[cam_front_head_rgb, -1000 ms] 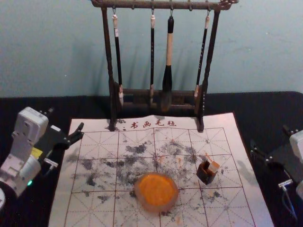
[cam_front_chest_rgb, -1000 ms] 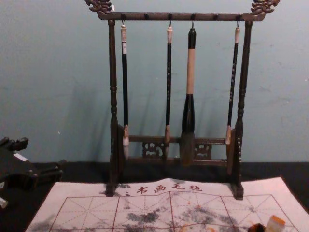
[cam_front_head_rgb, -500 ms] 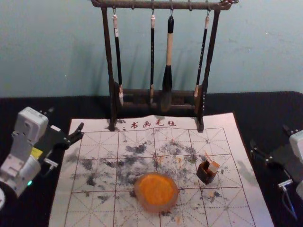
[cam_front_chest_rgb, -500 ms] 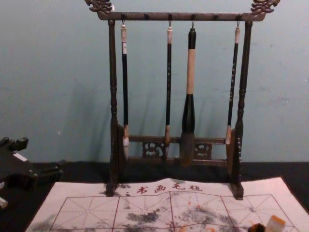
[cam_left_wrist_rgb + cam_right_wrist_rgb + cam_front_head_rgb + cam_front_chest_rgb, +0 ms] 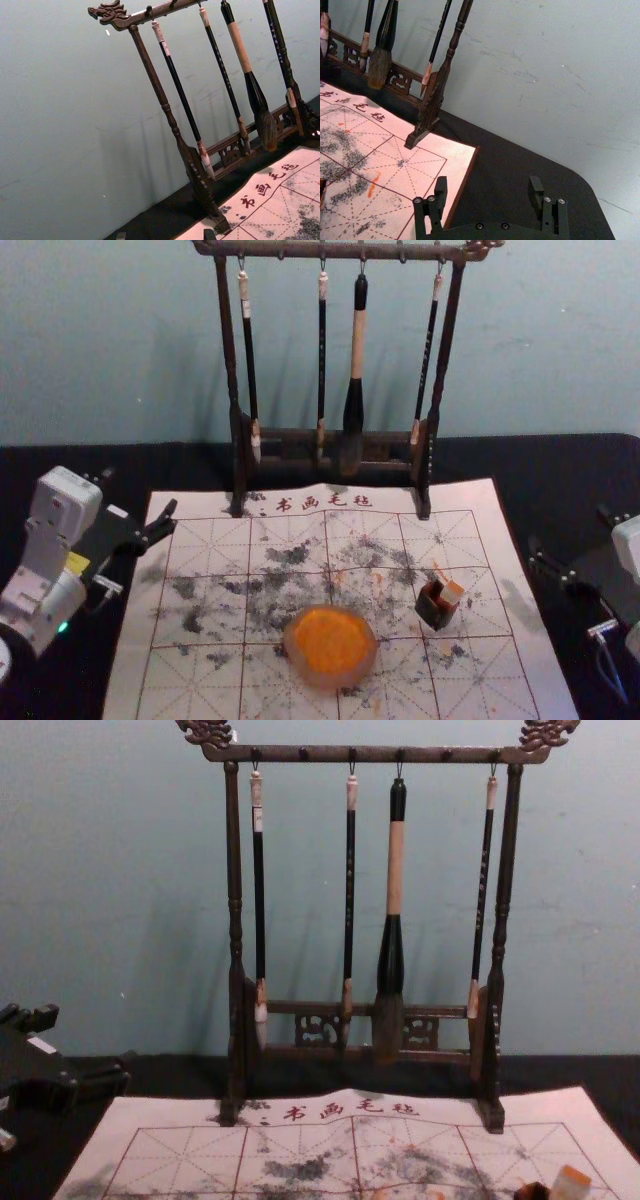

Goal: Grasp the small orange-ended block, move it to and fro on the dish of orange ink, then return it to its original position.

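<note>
The orange-ended block [image 5: 452, 593] leans in a small dark square holder [image 5: 434, 614], its orange end up, on the right part of the mat; the chest view has the block [image 5: 571, 1183] at its lower right. Left of the holder lies the round dish of orange ink [image 5: 331, 642]. My right gripper [image 5: 568, 527] is open beyond the mat's right edge, away from the block; in its wrist view the gripper [image 5: 488, 185] holds nothing. My left gripper [image 5: 140, 492] rests open and idle by the mat's back left corner, and in its wrist view too the gripper [image 5: 165, 235] is spread.
A dark wooden rack [image 5: 335, 435] with several hanging brushes stands across the back edge of the gridded, ink-stained mat [image 5: 205, 665]. Black table surface [image 5: 480, 455] runs beside and behind the mat, up to a pale wall.
</note>
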Tool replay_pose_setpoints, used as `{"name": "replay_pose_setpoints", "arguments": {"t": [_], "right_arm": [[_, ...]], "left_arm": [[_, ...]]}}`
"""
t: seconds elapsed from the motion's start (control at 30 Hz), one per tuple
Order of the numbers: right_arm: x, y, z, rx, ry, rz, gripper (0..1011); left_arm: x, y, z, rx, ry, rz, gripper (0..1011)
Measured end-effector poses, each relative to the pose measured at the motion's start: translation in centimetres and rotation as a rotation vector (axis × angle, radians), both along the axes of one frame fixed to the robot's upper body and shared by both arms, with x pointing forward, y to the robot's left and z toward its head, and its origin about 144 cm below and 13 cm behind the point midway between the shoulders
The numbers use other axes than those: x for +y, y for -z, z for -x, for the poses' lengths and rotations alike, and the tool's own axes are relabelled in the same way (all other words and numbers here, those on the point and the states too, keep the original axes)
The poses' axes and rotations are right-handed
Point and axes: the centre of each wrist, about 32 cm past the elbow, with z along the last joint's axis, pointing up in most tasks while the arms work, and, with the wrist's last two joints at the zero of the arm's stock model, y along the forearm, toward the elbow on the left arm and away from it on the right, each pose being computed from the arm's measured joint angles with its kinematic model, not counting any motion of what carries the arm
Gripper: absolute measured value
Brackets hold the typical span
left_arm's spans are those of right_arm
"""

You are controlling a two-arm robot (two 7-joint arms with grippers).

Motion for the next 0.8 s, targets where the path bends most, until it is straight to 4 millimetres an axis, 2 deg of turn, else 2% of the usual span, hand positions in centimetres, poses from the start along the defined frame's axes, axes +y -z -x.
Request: {"name": "replay_pose_setpoints", "arguments": {"t": [0.8], "right_arm": [[0.00, 0.00, 0.00, 0.000, 0.000, 0.000, 1000]], "left_arm": [[0.00, 0.00, 0.00, 0.000, 0.000, 0.000, 1001]]}}
